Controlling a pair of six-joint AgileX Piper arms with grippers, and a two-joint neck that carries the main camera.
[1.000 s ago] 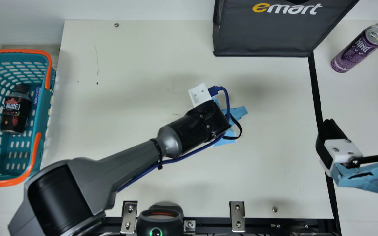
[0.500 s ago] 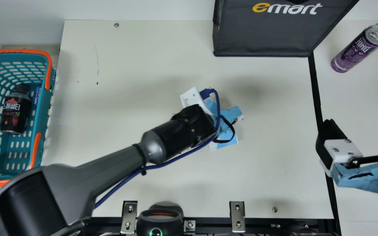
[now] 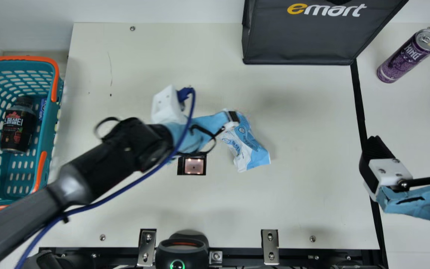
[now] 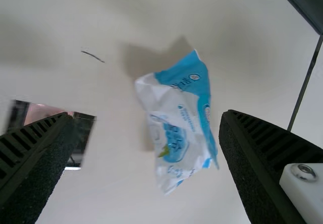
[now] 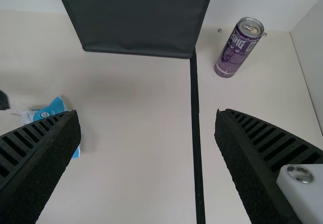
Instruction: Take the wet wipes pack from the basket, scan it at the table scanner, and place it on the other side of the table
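1. Sitting well left of the scanner (image 3: pixel 194 165), the basket (image 3: pixel 51 123) is holding a dark bottle (image 3: pixel 18 129). The wet wipes pack (image 3: pixel 248 145) is already lying out on the table, so picking looks done to me.
2. Left gripper (image 4: pixel 148 117) is hovering just right of and beyond the scanner, fingers standing apart, gripping nothing. I'm guessing we're looking at the release after the scan pass, though nothing is confirming a successful read.
3. The pack is resting just right of the scanner, kinda crumpled, under the left gripper in the main view. So the final placing is still pending, imo.
4. Right gripper (image 5: pixel 147 114) is waiting well to the right of the scanner, fingers spread, empty. Next move is probably calling for the left arm clearing out and the right one coming over, closing on the pack and carrying it farther right of the scanner, where the can (image 3: pixel 405 59) is standing.
5. Versus half a second ago, left to right: the left arm is pulling back leftward, the scanner is now showing, and way more of the pack is peeking out. Right gripper is staying put.
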